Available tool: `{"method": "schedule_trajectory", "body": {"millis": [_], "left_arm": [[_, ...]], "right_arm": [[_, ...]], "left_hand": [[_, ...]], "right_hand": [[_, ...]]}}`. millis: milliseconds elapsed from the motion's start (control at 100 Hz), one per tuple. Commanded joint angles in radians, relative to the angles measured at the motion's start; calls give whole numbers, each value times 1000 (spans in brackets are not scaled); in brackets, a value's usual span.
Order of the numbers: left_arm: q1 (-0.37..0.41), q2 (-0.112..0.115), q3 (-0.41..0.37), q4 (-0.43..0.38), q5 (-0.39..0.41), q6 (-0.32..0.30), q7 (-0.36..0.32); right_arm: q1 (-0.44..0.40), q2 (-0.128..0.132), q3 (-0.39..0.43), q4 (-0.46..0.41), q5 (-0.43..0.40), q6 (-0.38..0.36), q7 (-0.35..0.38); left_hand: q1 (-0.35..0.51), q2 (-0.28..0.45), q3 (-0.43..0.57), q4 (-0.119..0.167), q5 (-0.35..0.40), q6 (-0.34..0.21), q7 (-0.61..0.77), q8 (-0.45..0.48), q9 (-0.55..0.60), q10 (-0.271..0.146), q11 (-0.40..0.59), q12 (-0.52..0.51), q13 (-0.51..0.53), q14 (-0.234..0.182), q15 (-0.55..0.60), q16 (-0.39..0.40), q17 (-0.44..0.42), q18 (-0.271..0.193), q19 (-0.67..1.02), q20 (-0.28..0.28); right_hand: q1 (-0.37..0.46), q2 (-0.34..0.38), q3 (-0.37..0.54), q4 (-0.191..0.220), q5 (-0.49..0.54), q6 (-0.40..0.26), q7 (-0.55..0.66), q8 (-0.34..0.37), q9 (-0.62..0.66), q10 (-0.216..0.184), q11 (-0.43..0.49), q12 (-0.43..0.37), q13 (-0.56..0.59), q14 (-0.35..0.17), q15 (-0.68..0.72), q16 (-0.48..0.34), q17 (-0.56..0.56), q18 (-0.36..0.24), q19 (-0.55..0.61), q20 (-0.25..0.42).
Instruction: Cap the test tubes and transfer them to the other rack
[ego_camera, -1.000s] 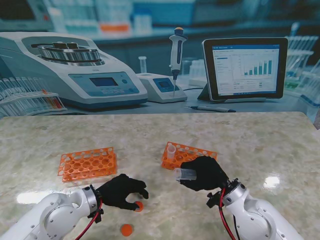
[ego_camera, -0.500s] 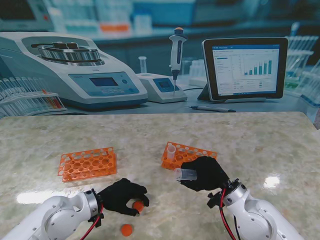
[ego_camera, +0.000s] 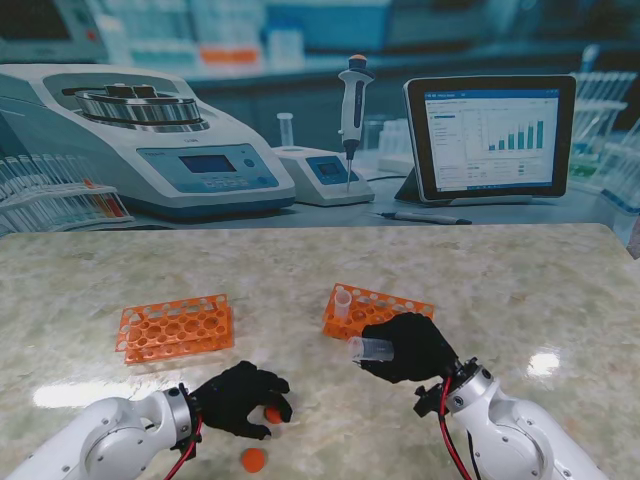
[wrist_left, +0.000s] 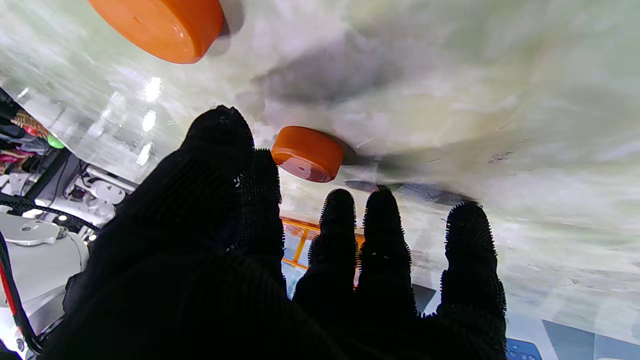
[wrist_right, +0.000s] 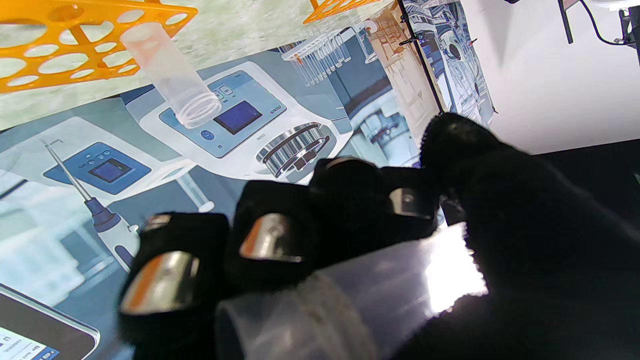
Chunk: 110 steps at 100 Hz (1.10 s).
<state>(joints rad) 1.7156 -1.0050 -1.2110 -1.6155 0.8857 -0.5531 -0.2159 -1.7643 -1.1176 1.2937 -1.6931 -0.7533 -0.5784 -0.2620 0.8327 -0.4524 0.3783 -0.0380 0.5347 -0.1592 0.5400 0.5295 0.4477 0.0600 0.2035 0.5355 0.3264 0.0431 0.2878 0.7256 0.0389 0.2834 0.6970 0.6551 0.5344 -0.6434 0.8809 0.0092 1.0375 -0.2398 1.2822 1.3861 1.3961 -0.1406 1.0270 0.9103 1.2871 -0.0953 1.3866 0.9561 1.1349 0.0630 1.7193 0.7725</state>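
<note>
On the left, the left hand (ego_camera: 240, 397) had been drawn nearer, fingers spread around an orange cap (ego_camera: 272, 414) not yet pinched (another cap (ego_camera: 254, 460) lay nearer); rightward, an uncapped tube (ego_camera: 368, 347) was held clasped in the right hand (ego_camera: 412, 346), awaiting capping.

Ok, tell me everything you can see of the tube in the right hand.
The test tube is clear plastic, uncapped, with thread rings round its open mouth. It lies roughly level in the right hand, mouth sticking out toward the robot's left, the rest hidden by the fingers wrapped round it. The wrist view shows thumb and fingers pressing its wall. It looks empty. It is held off the table, nearer to me than the right orange rack.
</note>
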Motion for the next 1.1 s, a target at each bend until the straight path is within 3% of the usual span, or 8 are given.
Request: {"method": "schedule_trajectory", "body": {"millis": [0,190,300,530,740,990,1040,1090], "left_arm": [[3,4,5,10,7,-1,-1],[-2,3,10,15,26,0,17],[-3,2,13,19,35,2,27],[-22,-1,31,43,45,15,53],[-51,-3,57,81,38,31,73],[-78,-5,76,112,43,44,93],[-83,-5,79,117,42,48,91],[-90,-4,84,126,48,50,95]], "right_arm": [[-7,0,-3,-6,-1,4,1],[-8,0,-3,-7,-1,6,1],[-9,0,-2,-8,0,7,2],[-10,-1,-1,-9,2,9,2],[-9,-1,-2,-9,3,11,4],[-6,-1,-3,-7,5,13,4],[-6,-1,-3,-7,5,13,4],[-7,-1,-3,-7,5,13,5]], "left_hand": [[-15,-35,40,-29,-6,-41,30,20,-18,-31,17,27,2,15,79,42,-4,-30,10,45],[25,-40,56,-35,27,-33,47,34,6,-35,52,75,7,13,139,102,5,-37,46,64],[80,-42,6,-47,43,-41,71,72,34,-46,82,119,22,9,193,157,14,-45,88,83],[160,-34,-30,-37,45,-38,100,96,72,-64,123,167,52,-1,282,235,42,-71,181,126],[227,-21,-49,-27,61,-15,116,86,98,-78,151,186,78,-34,389,306,115,-121,325,189],[288,-14,-57,-17,84,-10,154,88,145,-101,192,209,128,-60,454,321,213,-160,411,198],[308,-9,-70,-12,88,-2,169,76,151,-104,190,275,132,-63,463,308,240,-171,436,173],[320,-7,-72,-11,95,-3,176,73,161,-105,185,344,145,-62,459,352,269,-182,456,157]], "right_hand": [[47,10,20,33,50,-24,80,50,45,4,2,20,35,-72,100,18,26,-1,76,1],[47,11,19,31,49,-25,78,51,44,5,0,21,35,-71,99,18,26,-1,75,0],[48,10,17,31,49,-25,78,51,44,4,-2,21,35,-71,99,18,26,0,75,0],[48,9,16,29,48,-25,77,52,45,5,-3,22,34,-70,98,17,26,0,74,0],[48,10,15,28,47,-26,76,52,45,5,-5,22,34,-69,97,16,26,0,73,-1],[48,11,12,26,45,-27,74,53,44,5,-7,23,34,-68,97,16,26,0,72,-2],[49,11,12,25,44,-29,72,53,44,4,-7,23,34,-68,96,16,26,0,72,-2],[48,12,12,25,44,-30,72,53,45,4,-7,24,34,-68,96,16,25,-1,71,-2]]}}
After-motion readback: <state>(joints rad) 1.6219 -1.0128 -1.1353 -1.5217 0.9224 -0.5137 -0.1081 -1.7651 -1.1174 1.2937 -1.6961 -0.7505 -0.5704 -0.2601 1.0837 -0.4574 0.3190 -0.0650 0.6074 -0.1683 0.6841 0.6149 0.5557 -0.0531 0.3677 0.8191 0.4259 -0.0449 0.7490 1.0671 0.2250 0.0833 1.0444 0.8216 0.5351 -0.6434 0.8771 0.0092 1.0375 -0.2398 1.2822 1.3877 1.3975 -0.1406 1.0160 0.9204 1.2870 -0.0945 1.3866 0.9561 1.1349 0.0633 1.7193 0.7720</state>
